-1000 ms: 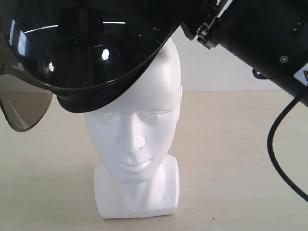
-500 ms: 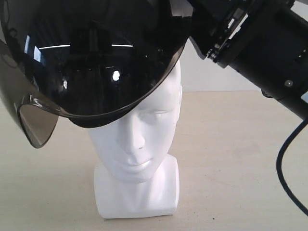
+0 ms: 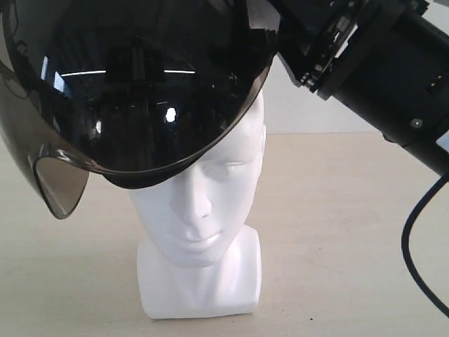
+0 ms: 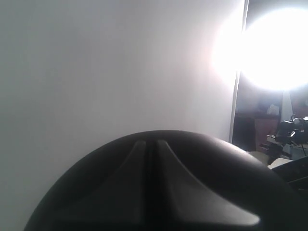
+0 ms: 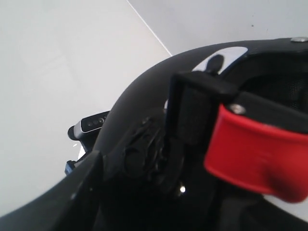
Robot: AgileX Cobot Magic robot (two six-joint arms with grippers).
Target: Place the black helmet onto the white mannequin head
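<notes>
The black helmet hangs tilted over the white mannequin head, its smoky visor covering the crown and forehead down to the brows. The face, neck and squarish base stay uncovered. My right arm comes in from the upper right to the helmet's side. In the right wrist view the helmet's black chin strap with its red tab shows by the helmet's rim. The lower part of the left wrist view is filled by the helmet's dark ridged shell, and no left fingers show.
The head stands on a pale beige table before a white wall. A black cable loops down from my right arm at the right edge.
The helmet has dropped and tipped forward over the head, so the visor now covers more of the forehead. My right arm shifted slightly down and right with it. Little moved in the last half second.
</notes>
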